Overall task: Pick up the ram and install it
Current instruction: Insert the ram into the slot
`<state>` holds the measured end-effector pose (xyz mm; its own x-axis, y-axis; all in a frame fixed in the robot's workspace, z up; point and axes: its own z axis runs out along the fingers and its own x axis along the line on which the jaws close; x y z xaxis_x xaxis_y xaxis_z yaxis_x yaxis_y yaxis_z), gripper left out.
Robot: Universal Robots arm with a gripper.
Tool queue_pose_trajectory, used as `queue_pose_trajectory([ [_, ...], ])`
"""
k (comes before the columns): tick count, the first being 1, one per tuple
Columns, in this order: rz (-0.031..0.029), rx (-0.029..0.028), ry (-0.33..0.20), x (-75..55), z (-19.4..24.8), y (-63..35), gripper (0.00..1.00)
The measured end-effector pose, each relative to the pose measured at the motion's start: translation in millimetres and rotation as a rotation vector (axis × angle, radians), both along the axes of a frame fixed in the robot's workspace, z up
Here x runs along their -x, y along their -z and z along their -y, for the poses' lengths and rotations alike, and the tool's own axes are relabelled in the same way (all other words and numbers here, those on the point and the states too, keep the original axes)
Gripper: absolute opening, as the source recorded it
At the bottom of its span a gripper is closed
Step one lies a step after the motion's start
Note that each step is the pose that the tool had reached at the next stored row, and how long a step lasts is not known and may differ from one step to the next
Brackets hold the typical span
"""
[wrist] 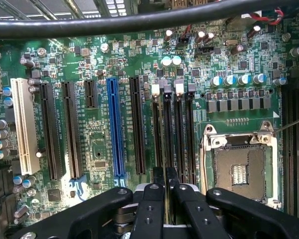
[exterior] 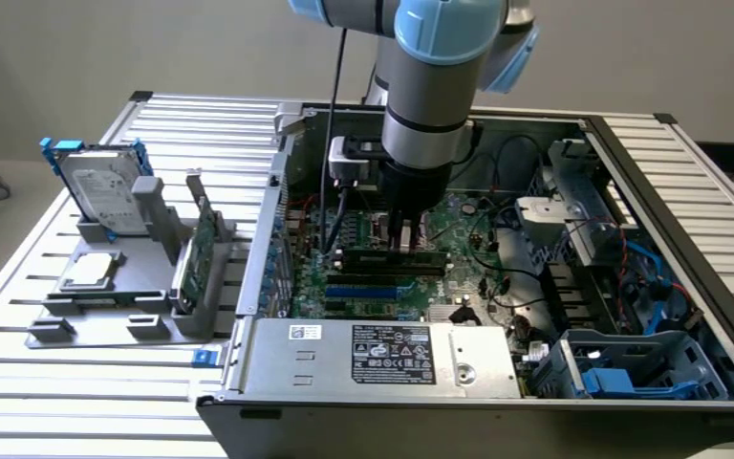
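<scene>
My gripper (exterior: 405, 245) reaches down into the open computer case (exterior: 673, 239) over the green motherboard (exterior: 380, 292). A long dark stick, the ram (exterior: 364, 256), stands on edge under the fingers, lined up with the memory slots. In the wrist view the two black fingertips (wrist: 158, 175) sit close together on the thin ram (wrist: 167, 130), seen edge-on along one of the black memory slots (wrist: 182, 134). The gripper (wrist: 165, 174) is shut on the ram. Whether the ram is fully seated in its slot, I cannot tell.
Beside the memory slots lie the CPU socket (wrist: 239, 169) and the long expansion slots, one of them blue (wrist: 114, 129). A thick black cable (wrist: 139, 22) crosses above. Outside the case, on the exterior view's left, a grey holder (exterior: 125, 316) carries a hard drive (exterior: 99, 191) and an expansion card (exterior: 196, 256).
</scene>
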<state>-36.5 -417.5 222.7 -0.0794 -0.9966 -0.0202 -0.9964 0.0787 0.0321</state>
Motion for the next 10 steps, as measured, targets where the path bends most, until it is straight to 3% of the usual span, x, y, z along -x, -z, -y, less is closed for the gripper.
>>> queue_pose_trajectory([
  [10, 0.0001, -0.0001, 0.003, 0.0, 0.6, 0.0, 0.14],
])
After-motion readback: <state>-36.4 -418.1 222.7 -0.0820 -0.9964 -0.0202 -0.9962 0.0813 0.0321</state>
